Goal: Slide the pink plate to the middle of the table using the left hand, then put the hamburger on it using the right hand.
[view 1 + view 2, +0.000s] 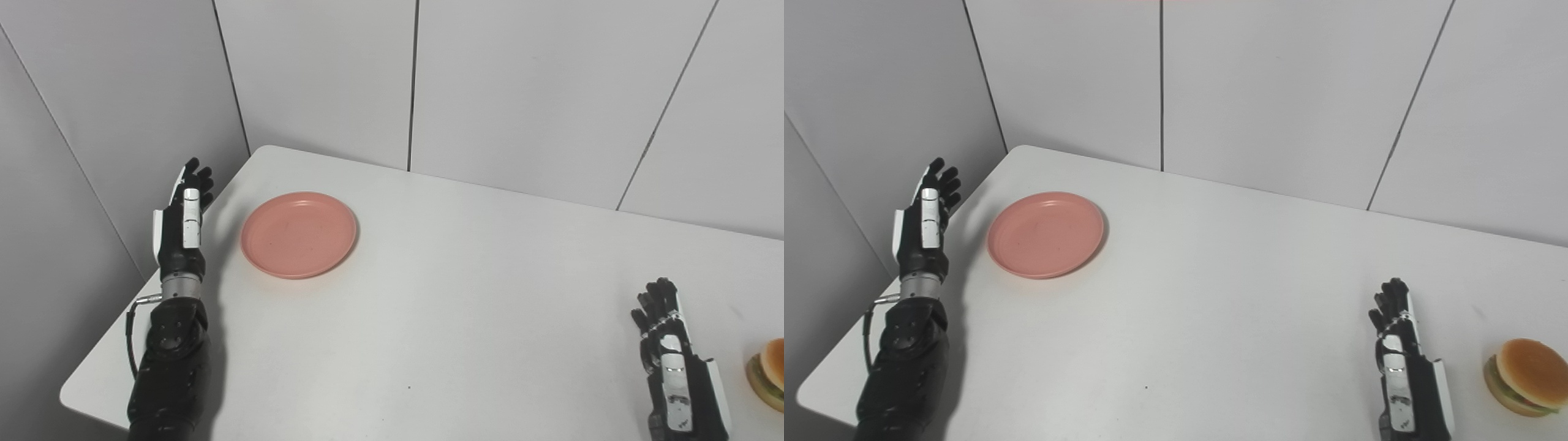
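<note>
My left hand [182, 223] hovers with fingers apart by the surface's [465, 294] left edge just beside the empty pink plate [298, 234] near the far-left corner, while my right hand [1402, 361], fingers loosely spread and empty, sits near the hamburger [1525, 376] by the right edge.

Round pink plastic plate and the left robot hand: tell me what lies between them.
Nothing: only bare white table separates the round pink plastic plate from the left robot hand, clearest in the right eye view.

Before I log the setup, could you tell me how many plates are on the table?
1. The pink plate lies near the table's far left corner, beside the left hand. Nothing appears hidden.
</note>
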Tool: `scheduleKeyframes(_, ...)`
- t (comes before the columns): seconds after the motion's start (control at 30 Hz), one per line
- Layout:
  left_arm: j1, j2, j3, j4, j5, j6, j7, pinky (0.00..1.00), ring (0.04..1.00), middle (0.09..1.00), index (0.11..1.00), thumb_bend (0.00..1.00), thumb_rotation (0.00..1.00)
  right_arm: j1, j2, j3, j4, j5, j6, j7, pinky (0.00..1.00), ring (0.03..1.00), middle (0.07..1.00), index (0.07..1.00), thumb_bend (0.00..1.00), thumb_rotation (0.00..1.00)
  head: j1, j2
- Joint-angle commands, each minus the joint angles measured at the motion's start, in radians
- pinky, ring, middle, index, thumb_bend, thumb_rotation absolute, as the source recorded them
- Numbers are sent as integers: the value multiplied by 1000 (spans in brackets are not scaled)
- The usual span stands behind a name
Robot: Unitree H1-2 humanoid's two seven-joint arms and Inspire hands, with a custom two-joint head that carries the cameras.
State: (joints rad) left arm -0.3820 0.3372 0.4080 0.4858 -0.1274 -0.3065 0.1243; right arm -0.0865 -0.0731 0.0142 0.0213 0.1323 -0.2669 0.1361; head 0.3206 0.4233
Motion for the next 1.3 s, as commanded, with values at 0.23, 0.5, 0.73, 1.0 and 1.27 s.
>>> scheduleKeyframes(0.23, -81, 45, -18, 122, 6, -79, 12, 938, 883, 871, 868, 731, 1000, 149, -14, -7, 103, 3, 29, 8, 1000, 1000, 1000, 1000, 570, 958, 1, 7)
scheduleKeyframes(0.5, -94, 40, -63, 174, -13, -61, -28, 999, 924, 889, 893, 719, 1000, 147, -8, -6, 99, 5, 35, 5, 1000, 1000, 1000, 1000, 588, 941, -7, 16)
scheduleKeyframes(0.73, -102, 27, -95, 205, -22, -65, -65, 978, 903, 901, 911, 716, 1000, 147, -4, -6, 90, 1, 38, 0, 1000, 1000, 1000, 1000, 607, 936, -10, 19)
scheduleKeyframes(1.0, -91, 9, -149, 184, -11, -33, -93, 960, 914, 896, 910, 694, 1000, 141, 1, -4, 105, -7, 15, -3, 1000, 997, 1000, 1000, 602, 928, -26, 17)
scheduleKeyframes(1.27, -95, -29, -154, 171, -88, 18, -169, 951, 919, 900, 914, 720, 1000, 135, 7, -6, 113, -6, 13, -6, 1000, 995, 1000, 1000, 599, 894, -32, 10)
